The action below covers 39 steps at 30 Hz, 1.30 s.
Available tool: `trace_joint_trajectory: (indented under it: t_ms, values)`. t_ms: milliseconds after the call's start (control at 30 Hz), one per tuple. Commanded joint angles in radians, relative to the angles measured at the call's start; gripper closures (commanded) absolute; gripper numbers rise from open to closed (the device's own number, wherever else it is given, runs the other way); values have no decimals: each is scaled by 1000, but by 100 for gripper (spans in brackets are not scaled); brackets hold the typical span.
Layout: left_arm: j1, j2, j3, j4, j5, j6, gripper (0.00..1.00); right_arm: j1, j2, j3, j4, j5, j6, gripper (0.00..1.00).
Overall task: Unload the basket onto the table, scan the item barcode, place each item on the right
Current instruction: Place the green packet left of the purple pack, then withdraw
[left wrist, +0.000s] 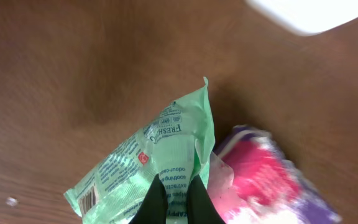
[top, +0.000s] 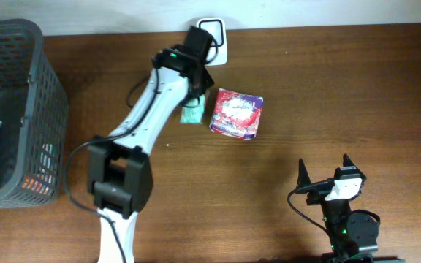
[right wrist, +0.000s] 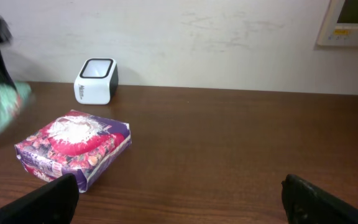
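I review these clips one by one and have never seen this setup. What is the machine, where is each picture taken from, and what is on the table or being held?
Two robot arms work at a wooden table. One picture looks down from above; the other two come from a camera on each wrist. The left hand is shut on a green packet, holding it near the white barcode scanner at the table's far edge. A red and purple packet lies on the table beside it. A grey basket with more items stands at one end. The right hand rests open, holding nothing.
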Motion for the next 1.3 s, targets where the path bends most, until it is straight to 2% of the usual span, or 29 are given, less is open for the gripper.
trace_joint_trajectory:
  t_ms: [0, 300, 433, 533, 600, 633, 700, 733, 767, 800, 833, 867, 900, 933, 1000, 1033, 1200, 1267]
  values:
    - [-57, 90, 3, -7, -12, -107, 100, -7, -6, -9, -3, 8, -4, 1]
    - [-173, 153, 7, -6, 21, -128, 100, -7, -6, -9, -3, 8, -4, 1]
    - [-164, 150, 67, -62, 19, -128, 98, -7, -6, -9, -3, 9, -4, 1]
    - [-134, 147, 193, -187, 11, -127, 76, -7, -6, -9, -3, 9, -4, 1]
    - [-119, 147, 272, -252, -13, -101, 68, -7, -6, -9, -3, 9, -4, 1]
    - [-105, 147, 335, -289, -24, -71, 57, -7, -6, -9, -3, 8, -4, 1]
    - [-90, 147, 394, -322, -30, -68, 54, -7, -6, -9, -3, 8, -4, 1]
    - [-76, 147, 450, -345, -50, -44, 47, -7, -6, -9, -3, 9, -4, 1]
    - [-60, 147, 510, -358, -66, 24, 38, -7, -6, -9, -3, 9, -4, 1]
    - [-32, 147, 612, -383, -89, 148, 18, -7, -6, -9, -3, 8, -4, 1]
    - [-10, 147, 692, -404, -103, 246, 12, -7, -6, -9, -3, 8, -4, 1]
    - [5, 147, 747, -419, -114, 321, 1, -7, -6, -9, -3, 9, -4, 1]
    - [39, 147, 848, -459, -167, 414, 1, -7, -6, -9, -3, 9, -4, 1]
    - [61, 147, 911, -483, -221, 445, 1, -7, -6, -9, -3, 9, -4, 1]
    - [134, 144, 1102, -600, -400, 468, 1, -7, -6, -9, -3, 9, -4, 1]
    - [174, 129, 1143, -623, -424, 468, 1, -7, -6, -9, -3, 8, -4, 2]
    - [418, 48, 1142, -628, -408, 468, 1, -7, -6, -9, -3, 8, -4, 1]
    - [537, 48, 1140, -645, -282, 468, 1, -7, -6, -9, -3, 9, -4, 1]
